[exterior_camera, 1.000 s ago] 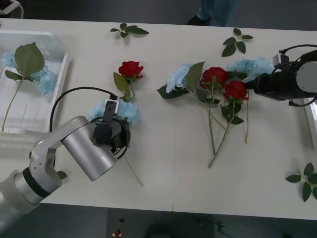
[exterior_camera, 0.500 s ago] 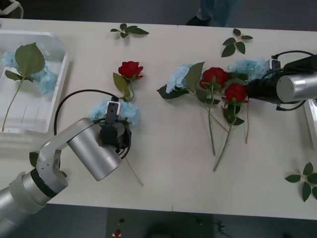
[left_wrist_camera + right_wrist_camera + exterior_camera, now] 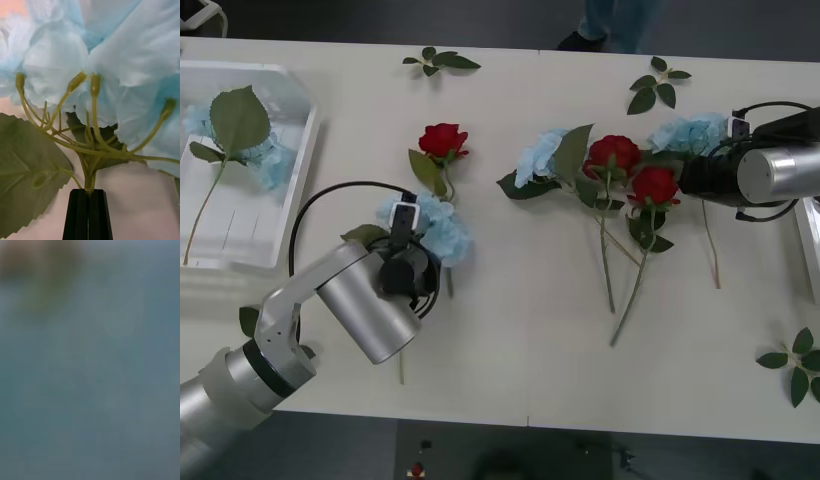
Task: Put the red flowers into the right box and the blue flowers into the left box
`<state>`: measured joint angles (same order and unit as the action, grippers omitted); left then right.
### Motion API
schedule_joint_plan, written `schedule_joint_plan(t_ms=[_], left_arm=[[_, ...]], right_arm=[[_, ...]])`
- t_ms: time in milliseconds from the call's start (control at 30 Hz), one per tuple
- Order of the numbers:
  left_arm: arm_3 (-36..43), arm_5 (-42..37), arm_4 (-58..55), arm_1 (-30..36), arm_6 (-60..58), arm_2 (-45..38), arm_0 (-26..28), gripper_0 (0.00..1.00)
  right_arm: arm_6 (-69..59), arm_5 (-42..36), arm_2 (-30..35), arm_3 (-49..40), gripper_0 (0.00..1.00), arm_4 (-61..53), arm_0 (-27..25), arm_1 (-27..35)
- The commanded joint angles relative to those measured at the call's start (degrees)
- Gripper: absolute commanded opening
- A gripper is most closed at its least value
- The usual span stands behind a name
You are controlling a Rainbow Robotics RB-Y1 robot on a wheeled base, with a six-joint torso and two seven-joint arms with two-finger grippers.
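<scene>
My left gripper (image 3: 89, 213) has its fingers closed on a blue flower (image 3: 432, 228) stem at centre-left; right gripper (image 3: 685, 178), fingers' state unclear, sits beside the red flowers (image 3: 632, 170) near the surface's (image 3: 520, 330) right edge.

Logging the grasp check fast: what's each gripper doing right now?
Left gripper: jaws shut on a blue flower stem, just below the bloom.
Right gripper: beside the red flowers; what its jaws are doing cannot be told.

White counter (image 3: 510, 340) is laid with red flowers (image 3: 620, 170), blue flowers (image 3: 535, 158), loose leaf sprigs (image 3: 442, 61), left box (image 3: 300, 175), right box (image 3: 810, 240).
</scene>
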<state>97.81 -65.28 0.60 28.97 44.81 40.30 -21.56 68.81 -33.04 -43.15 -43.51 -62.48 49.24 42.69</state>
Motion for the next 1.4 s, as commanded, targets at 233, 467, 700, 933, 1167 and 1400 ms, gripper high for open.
schedule_joint_plan(t_ms=[233, 467, 700, 933, 1167, 1400], left_arm=[[16.0, -2.0, 0.5, 9.4, -1.7, -3.3, -0.5, 0.00], [29.9, -2.9, 0.4, 17.7, -1.7, -11.3, 5.4, 0.00], [41.1, -2.9, -1.0, 23.8, -1.3, -25.6, 15.0, 0.00], [40.8, -3.0, -13.6, 25.6, 6.8, -46.3, 21.6, 0.00], [29.5, -3.0, -24.9, 25.8, 17.2, -55.6, 18.7, 0.00], [12.1, -1.1, -29.4, 26.0, 28.3, -54.4, 9.4, 0.00]], right_arm=[[-1.8, -1.0, 0.8, -3.3, 0.00, -1.3, 0.4, 0.9], [-0.5, -7.0, 3.2, -11.0, 0.00, -2.9, 0.2, 6.4], [2.6, -7.7, 5.0, -16.3, 0.00, -10.0, -2.0, 10.1], [22.7, -10.4, 13.8, -21.5, 0.00, -31.0, -8.5, 14.4], [51.6, -20.3, 19.8, -22.1, 0.00, -51.2, -11.4, 17.3], [75.4, -29.0, 20.3, -26.4, 0.00, -69.6, -12.9, 19.4]])
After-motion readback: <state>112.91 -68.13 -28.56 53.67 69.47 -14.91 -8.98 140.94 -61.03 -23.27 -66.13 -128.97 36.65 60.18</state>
